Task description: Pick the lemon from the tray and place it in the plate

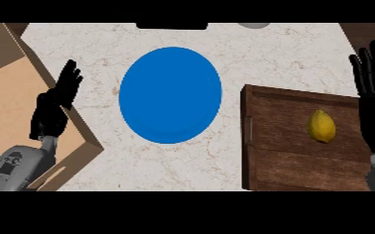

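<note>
– left hand [55, 106] open, resting at left edge. lemon?
– lemon [322, 126] lies untouched on tray [285, 148]; right hand [364, 84] near it, fingers straight, holding nothing. pick not begun.
– next?
– judged: right hand over lemon, close, carry left to plate [170, 95].

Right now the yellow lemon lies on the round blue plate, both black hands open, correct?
No. In head view the yellow lemon lies on the brown wooden tray, beside the round blue plate. The left hand and right hand are open.
</note>
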Available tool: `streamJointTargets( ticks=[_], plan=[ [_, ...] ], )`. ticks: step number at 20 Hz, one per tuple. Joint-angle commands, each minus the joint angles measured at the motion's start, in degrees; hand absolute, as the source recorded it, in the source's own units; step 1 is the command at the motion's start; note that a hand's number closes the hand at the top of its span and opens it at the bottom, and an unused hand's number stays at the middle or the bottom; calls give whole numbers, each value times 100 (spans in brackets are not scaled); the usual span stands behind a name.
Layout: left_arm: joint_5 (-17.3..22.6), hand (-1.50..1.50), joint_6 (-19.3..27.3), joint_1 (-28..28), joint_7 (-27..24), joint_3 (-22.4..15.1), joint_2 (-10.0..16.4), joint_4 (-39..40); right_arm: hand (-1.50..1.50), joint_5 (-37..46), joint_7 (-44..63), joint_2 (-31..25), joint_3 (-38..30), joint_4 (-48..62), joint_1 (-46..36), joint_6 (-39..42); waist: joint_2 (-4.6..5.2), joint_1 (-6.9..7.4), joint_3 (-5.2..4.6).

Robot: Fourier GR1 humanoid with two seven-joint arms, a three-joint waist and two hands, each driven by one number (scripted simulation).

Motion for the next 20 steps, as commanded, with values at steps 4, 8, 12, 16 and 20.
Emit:
streamJointTargets(
  ticks=[4, 8, 12, 16, 20],
  plan=[
    [-148, 0, -227, 327, -416, -124, -135, -175, 150, -105, 1650, 481, -175, 885, -816, -1219, -18, 173, 174],
    [74, 0, -397, 348, -6, -134, 139, -642, 150, 1710, 1539, -846, -269, 2002, -99, -2127, 114, 171, 99],
    [-46, 0, -441, 755, -367, -244, -20, -657, -150, 2069, 1293, 937, -36, 2188, -644, -4062, -3, 263, 173],
    [-209, 0, -455, 924, -648, -215, -122, -425, -150, 2758, 1166, 1432, 498, 2455, -832, -4670, -14, 156, 174],
    [-233, 0, -468, 931, -764, -99, -212, -260, -150, 3317, 1768, 1237, 616, 2311, -519, -4947, -40, -33, 156]
  ],
)
